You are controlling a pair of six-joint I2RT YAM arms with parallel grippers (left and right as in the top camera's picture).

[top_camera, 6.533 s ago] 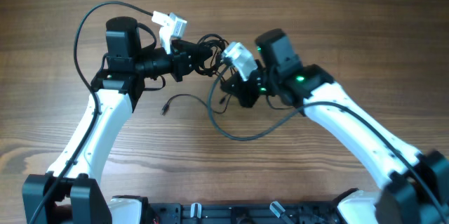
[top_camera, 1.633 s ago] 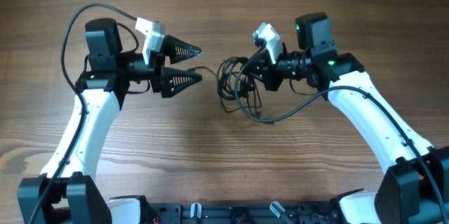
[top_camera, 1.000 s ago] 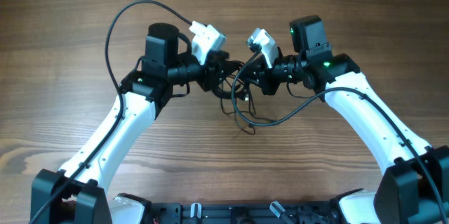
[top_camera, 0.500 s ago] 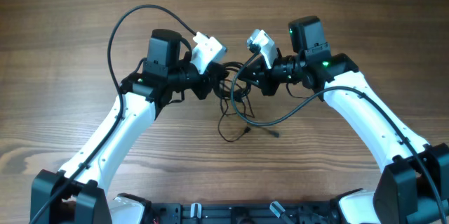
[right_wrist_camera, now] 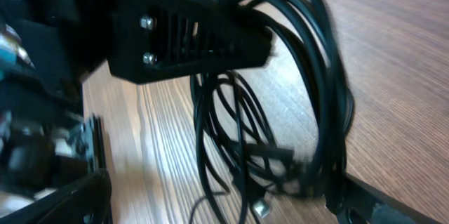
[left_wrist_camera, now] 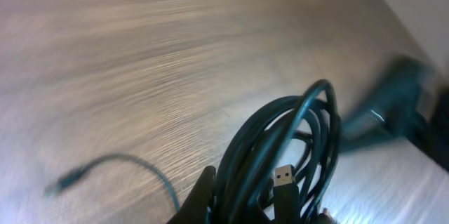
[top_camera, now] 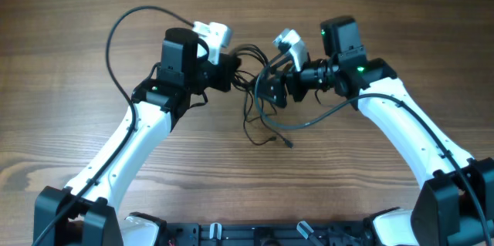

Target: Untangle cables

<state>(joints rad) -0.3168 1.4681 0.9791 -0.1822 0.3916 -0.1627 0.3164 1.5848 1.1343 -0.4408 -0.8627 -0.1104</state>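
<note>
Our left gripper [top_camera: 231, 72] has its fingers pressed together, and we judge they are pinching the cables [left_wrist_camera: 326, 136]. The left wrist view shows the coil rising straight out from the fingertips, with a small plug [left_wrist_camera: 284, 176] hanging just inside the loops. That pinch seems to be what keeps the bundle off the table [top_camera: 77, 45], since nothing else carries it. Its likely purpose is to anchor one side of the knot so the other arm can work strands free.

Between the two grippers the coil hangs in several loops. Below the fingers, a few loose strands trail down to the wood and end in a free tip [top_camera: 289, 144].

Our right gripper [top_camera: 274, 90] has its fingers [right_wrist_camera: 189, 38] spread wide. In its wrist view the thick part of the bundle hangs from the tip of the left gripper down through the gap, pinched by neither right finger. We take it the jaws stand open there to pick a fresh strand. Whether either finger actually touches the cords, we cannot tell. The knot looks far from undone.
</note>
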